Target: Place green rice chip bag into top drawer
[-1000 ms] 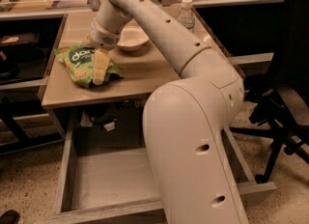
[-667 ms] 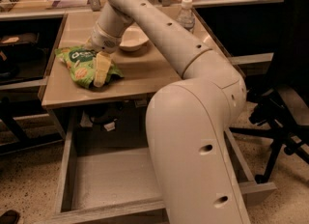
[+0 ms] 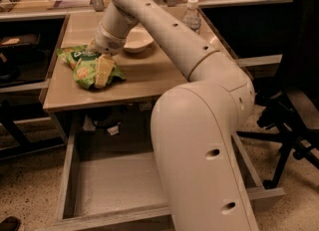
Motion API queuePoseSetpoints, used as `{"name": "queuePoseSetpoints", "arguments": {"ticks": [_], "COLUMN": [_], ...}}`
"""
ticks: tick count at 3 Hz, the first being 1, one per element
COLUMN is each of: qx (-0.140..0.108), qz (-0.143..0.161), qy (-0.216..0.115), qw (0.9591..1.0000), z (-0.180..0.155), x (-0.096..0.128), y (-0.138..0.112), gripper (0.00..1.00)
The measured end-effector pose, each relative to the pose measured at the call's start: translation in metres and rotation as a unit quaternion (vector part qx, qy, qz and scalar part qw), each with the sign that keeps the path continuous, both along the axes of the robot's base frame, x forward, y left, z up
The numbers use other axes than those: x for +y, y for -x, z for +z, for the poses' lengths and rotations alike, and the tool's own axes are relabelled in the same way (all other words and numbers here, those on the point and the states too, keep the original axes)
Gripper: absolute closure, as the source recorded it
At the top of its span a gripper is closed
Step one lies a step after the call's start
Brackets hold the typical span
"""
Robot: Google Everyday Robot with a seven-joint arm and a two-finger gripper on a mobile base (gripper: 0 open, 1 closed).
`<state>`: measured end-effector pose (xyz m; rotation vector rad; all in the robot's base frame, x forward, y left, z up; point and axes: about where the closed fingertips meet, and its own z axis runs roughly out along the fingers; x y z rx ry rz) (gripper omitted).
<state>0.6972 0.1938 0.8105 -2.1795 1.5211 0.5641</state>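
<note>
The green rice chip bag lies crinkled on the left part of the tabletop. My gripper reaches down from the long pale arm and rests on the right end of the bag, covering part of it. The top drawer is pulled out below the table's front edge. Its grey wood-grain floor shows bare on the left. My arm's large lower link hides the right half of the drawer.
A white bowl sits just behind my gripper. A clear water bottle stands at the table's back right. A black office chair is at the right. Cluttered benches run along the back and left.
My arm has shifted very slightly. The gripper stays on the bag at the same spot but is closing and crumpling the bag.
</note>
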Motion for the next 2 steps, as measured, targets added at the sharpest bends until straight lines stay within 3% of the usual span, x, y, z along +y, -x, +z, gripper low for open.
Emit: {"name": "queuePoseSetpoints", "arguments": {"ticks": [1,2], "qx": [0.0,0.0], "qz": [0.0,0.0], "qy": [0.0,0.0], "qw": [1.0,1.0], "z": [0.0,0.0], "x": [0.0,0.0], "y": [0.0,0.0], "gripper": [0.89,1.0]}}
